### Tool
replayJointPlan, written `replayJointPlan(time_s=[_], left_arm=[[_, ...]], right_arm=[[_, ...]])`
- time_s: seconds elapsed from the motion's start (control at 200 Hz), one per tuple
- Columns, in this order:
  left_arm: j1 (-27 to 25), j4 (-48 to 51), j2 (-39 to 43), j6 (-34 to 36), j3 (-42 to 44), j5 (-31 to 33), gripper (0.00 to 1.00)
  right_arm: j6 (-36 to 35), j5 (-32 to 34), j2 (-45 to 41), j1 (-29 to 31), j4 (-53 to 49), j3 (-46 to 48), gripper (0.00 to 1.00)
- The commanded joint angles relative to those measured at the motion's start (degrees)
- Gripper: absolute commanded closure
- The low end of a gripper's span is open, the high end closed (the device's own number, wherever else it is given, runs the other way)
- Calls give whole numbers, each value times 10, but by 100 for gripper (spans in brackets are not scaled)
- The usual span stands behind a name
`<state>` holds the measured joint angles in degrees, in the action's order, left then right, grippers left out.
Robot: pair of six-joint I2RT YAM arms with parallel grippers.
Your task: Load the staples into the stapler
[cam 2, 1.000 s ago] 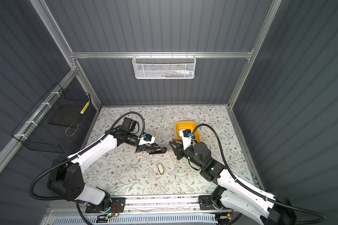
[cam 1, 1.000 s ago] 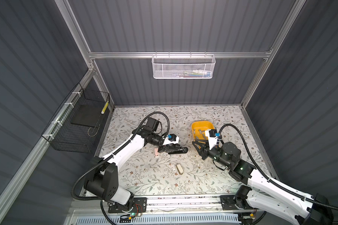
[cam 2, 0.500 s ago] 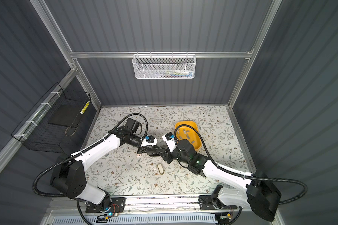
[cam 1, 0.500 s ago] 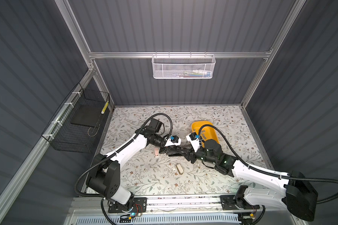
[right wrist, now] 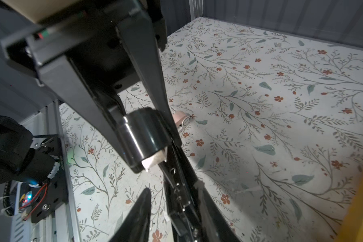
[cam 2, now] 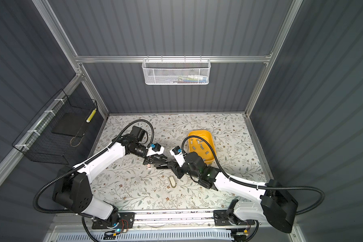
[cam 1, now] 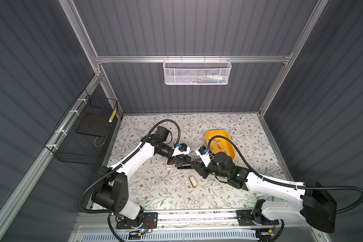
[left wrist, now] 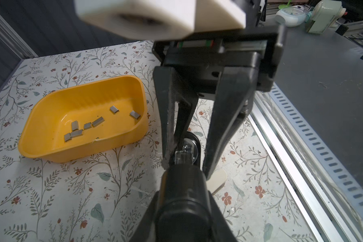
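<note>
Both grippers meet mid-table on the black stapler [cam 1: 182,166], which looks lifted off the floral table [cam 1: 155,188]. Left gripper [left wrist: 187,165] is pinched narrow on it: its fingers [left wrist: 168,125] converge on the body, and a clear plastic part shows between the right gripper's tips. Right gripper [right wrist: 153,150] comes in from the opposite side, fingers [right wrist: 151,83] part open, not gripping yet; the left gripper's fingers press against both flanks of the stapler's rounded black end. A pale patch shows on the end face, can't tell what it is. Past that end a black rail with metal fittings runs toward the right gripper's tips. Staples [left wrist: 86,125] lie loose on the floor of the yellow tray [left wrist: 88,149]: flat grey strips, scattered, a few touching each other. In both top views the tray sits just behind the right gripper's wrist, with that arm's cable arching over it. So the staples are apart from both sets of fingers, nearer the right arm than the left. Can't tell whether a strip sits in the stapler's rail, too dark. Pink stapler [cam 1: 168,165] lies on the table just beside the left gripper. Cream stapler [cam 1: 192,181] lies near the right gripper, on the front-rail side. Both are clear of the fingers.
</note>
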<state>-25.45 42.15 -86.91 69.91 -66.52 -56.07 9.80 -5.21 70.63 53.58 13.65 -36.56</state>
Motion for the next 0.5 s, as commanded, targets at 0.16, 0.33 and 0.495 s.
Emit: replayJointPlan(time_s=[0.16, 0.33, 0.495], left_arm=[[0, -9, 42, 23, -30, -97, 100], [1, 4, 42, 31, -35, -106, 100], [39, 12, 40, 41, -40, -165, 100]], right_arm=[[-28, 33, 20, 34, -47, -11, 64], [-35, 54, 33, 45, -49, -17, 65], [-39, 70, 34, 53, -57, -16, 74]])
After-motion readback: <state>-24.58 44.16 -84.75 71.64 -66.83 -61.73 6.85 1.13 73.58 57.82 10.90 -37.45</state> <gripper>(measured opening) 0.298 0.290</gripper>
